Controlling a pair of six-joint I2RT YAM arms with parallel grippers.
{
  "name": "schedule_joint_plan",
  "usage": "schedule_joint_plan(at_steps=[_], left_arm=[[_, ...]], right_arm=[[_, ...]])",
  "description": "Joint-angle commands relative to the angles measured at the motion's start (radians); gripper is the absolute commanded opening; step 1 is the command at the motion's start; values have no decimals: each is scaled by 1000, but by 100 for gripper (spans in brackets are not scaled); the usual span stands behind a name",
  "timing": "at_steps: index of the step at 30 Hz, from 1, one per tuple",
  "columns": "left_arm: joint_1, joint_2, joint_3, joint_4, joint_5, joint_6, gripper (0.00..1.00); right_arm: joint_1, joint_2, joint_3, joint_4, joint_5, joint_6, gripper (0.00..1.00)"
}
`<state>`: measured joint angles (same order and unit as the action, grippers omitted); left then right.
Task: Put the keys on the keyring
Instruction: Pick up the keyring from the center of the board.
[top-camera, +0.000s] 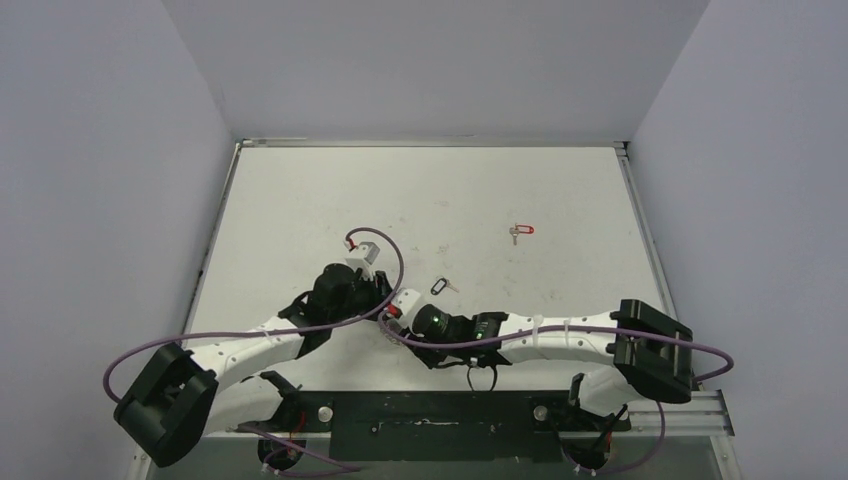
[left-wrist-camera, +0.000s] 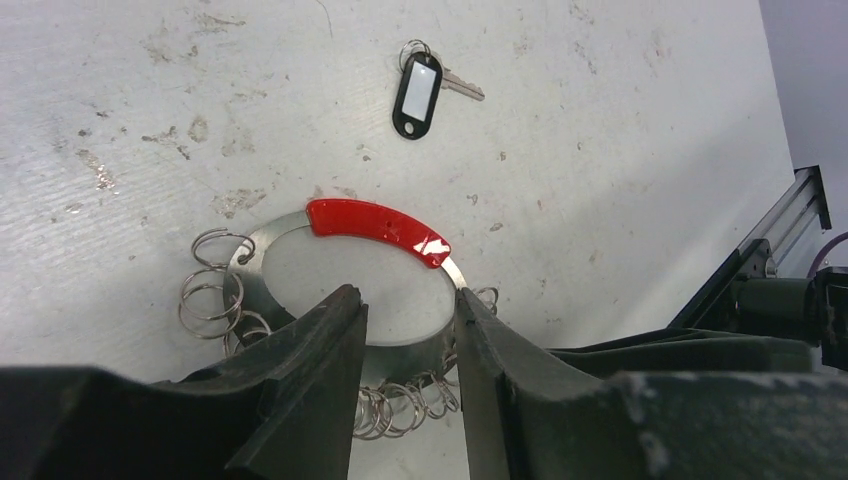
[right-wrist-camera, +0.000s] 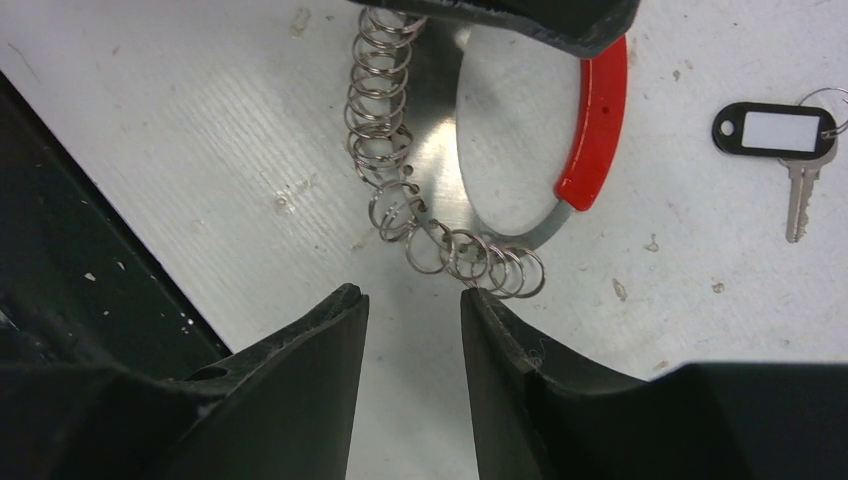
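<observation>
Keyring (left-wrist-camera: 262, 250) lying flat on the white table (top-camera: 500, 180) between the two tools, red sleeve (left-wrist-camera: 378, 226) on its far arc, small split rings (right-wrist-camera: 380, 120) strung along the bare metal. Left gripper (left-wrist-camera: 406, 293) – jaws parted, poised over the near arc, the silver band visible in the gap; contact cannot be told. Right gripper (right-wrist-camera: 409, 292) – jaws spread and empty, just short of the split rings. A black-tagged key (left-wrist-camera: 418, 92) lies loose beyond the keyring; a red-tagged key (top-camera: 520, 231) lies well apart.
</observation>
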<state>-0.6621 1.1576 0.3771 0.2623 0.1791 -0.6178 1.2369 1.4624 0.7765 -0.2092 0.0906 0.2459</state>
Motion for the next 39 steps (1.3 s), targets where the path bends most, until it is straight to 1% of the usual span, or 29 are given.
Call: schedule_joint_plan(at_steps=[1,7,9,10,11,12,15,21,24,28,31,39], left_arm=[[-2,-106,38,-133,-64,1,37],[4,-222,15,-232,-113,5,37],[5,-249,4,-243,-119,2,37],[5,-258,-1,-245,-120,-1,37],[6,-263,-6,-247,-118,-5,37],[6,-267,-10,-246,-116,-5,36],[6,-266,-15,-247,-112,-7,36],[6,-249,-15,-247,-108,-8,36],[6,-248,-15,-245,-105,-10,35],[6,-254,-16,-248,-106,-9,35],[7,-261,-18,-253,-109,-8,35],[6,-272,-20,-261,-114,-2,35]], right_arm=[[27,54,74,34,77,67,40],[32,108,117,23,110,97,37],[32,116,124,24,116,104,33],[30,121,126,24,119,104,28],[30,127,130,22,118,105,26],[29,130,133,22,116,105,25],[28,142,139,27,104,108,26],[28,168,145,36,75,123,33],[25,182,145,34,89,132,34],[16,190,141,39,98,142,29],[8,194,142,38,100,136,21],[5,161,130,29,122,125,8]])
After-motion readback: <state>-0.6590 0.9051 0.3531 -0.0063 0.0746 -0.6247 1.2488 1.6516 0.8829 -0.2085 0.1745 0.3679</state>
